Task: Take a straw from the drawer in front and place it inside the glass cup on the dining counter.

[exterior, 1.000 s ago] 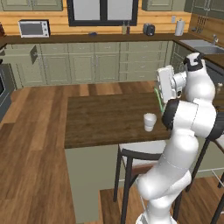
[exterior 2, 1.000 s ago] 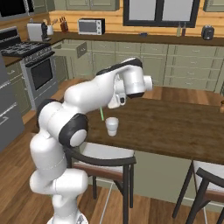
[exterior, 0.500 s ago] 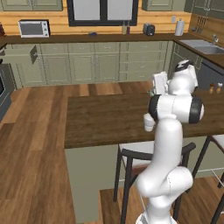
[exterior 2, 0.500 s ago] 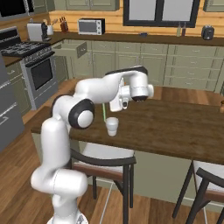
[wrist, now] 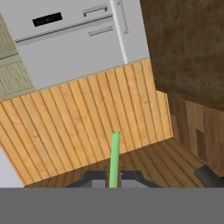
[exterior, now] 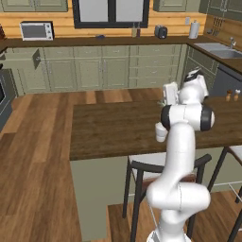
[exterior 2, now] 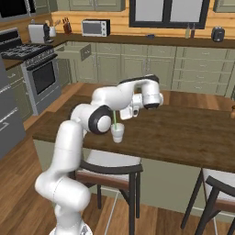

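Standing on the dining counter (exterior 2: 183, 133), the glass cup (exterior 2: 117, 133) receives the gripper-clamped (exterior 2: 120, 113) straw (exterior 2: 114, 120).

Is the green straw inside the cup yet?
Cannot tell. The straw stands upright, its lower end at the glass cup rim, the gripper shut on it.

1. The cup (exterior: 161, 132) is half hidden behind the arm in the left base view.
2. The straw (exterior 2: 113, 118) is almost wholly hidden there; its lower end is behind the arm.
3. The straw (wrist: 114, 160) base is cut off in the hand view.
4. The drawer (exterior 2: 74, 51), far left, hides its inside.
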You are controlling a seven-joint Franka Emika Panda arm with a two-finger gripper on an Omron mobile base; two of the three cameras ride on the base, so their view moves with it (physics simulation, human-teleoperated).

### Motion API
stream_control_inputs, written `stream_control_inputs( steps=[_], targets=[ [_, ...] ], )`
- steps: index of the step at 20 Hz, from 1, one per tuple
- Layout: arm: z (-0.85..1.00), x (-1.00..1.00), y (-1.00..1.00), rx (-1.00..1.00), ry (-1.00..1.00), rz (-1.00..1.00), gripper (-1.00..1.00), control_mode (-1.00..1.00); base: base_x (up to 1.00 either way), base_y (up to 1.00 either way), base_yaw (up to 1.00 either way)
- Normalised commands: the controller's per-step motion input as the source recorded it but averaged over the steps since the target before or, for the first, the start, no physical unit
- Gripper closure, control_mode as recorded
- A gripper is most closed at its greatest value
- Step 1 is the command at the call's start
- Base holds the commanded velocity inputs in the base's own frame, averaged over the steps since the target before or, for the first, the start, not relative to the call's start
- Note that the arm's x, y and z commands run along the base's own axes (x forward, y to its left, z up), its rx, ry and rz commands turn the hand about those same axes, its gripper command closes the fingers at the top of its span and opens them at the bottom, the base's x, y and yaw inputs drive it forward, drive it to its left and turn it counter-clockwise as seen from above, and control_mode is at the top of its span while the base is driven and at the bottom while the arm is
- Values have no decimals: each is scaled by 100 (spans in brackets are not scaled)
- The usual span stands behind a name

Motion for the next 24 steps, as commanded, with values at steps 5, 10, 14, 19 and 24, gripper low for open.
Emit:
stream_control_inputs(
  steps=[5, 10, 14, 19, 24],
  targets=[
    [-14, 38, 0, 9, 1, 9, 100, -100, 0, 0, 0],
    [-8, 35, 0, 8, 0, 9, 100, -100, 0, 0, 0],
    [-18, 23, 0, 2, 0, 9, 100, -100, 0, 0, 0],
    [-24, 2, 0, 0, -1, 7, 100, -100, 0, 0, 0],
    [-20, 1, 0, 0, -7, 1, 100, -100, 0, 0, 0]
  ],
)
